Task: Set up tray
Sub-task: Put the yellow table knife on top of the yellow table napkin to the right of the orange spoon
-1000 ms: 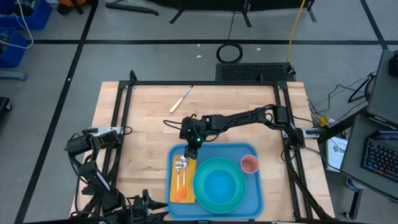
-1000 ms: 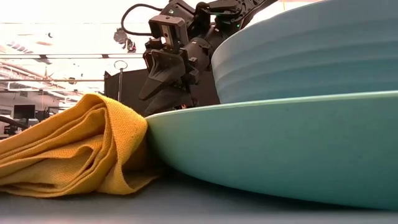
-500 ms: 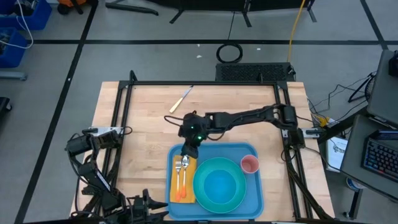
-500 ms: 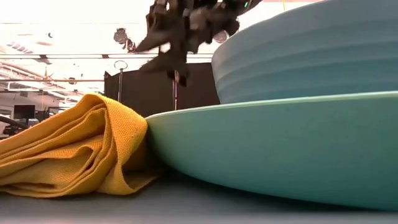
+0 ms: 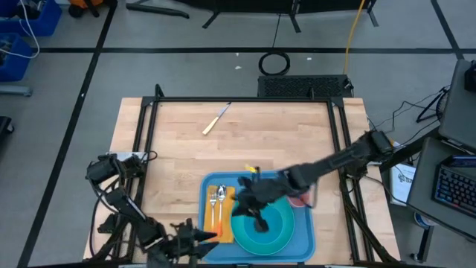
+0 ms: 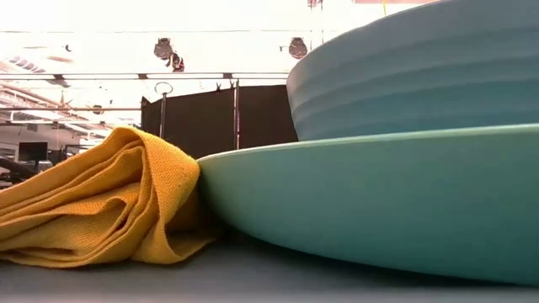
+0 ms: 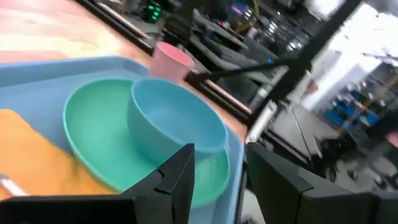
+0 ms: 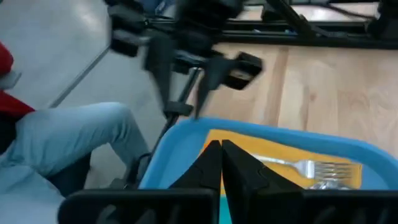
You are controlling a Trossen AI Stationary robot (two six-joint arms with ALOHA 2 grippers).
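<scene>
Only overhead: right gripper (image 5: 258, 221) closed above the tray (image 5: 300, 237).

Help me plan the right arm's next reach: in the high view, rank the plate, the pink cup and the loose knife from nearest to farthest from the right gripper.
Measured from the right gripper:
1. Plate, directly beneath it on the tray.
2. Pink cup, at the tray's far right corner.
3. Knife, off the tray, far across the table.

Yellow-handled knife (image 5: 216, 118) lies on wooden table (image 5: 171, 149); person's legs (image 8: 68, 140) beside the tray.
</scene>
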